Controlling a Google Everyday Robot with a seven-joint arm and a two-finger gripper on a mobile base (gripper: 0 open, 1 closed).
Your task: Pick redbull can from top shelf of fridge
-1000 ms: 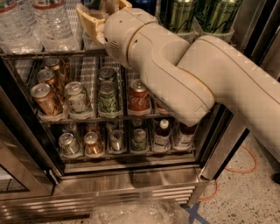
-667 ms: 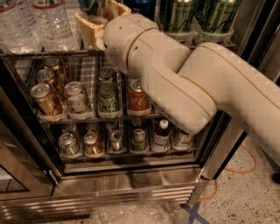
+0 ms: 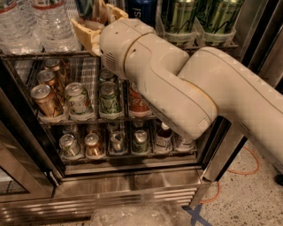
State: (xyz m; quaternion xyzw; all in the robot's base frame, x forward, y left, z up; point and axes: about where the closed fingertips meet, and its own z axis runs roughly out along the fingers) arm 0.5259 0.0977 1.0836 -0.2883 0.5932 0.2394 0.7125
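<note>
The redbull can (image 3: 89, 7) stands on the top shelf (image 3: 40, 54) of the fridge (image 3: 132, 187). Only its dark lower part shows at the top edge of the camera view. My gripper (image 3: 95, 15) reaches into the top shelf and sits around this can, with the cream wrist (image 3: 124, 42) just in front of it. The can's upper part and lid are out of view.
Water bottles (image 3: 31, 22) stand left of the gripper. A blue Pepsi can (image 3: 144, 9) and tall green cans (image 3: 179, 15) stand to its right. Lower racks hold short cans (image 3: 77, 99) and small bottles (image 3: 163, 134). The open glass door (image 3: 13, 176) is at the lower left.
My wrist and forearm have shifted slightly left and down while the gripper stays at the can on the top shelf. The other drinks have not moved.
</note>
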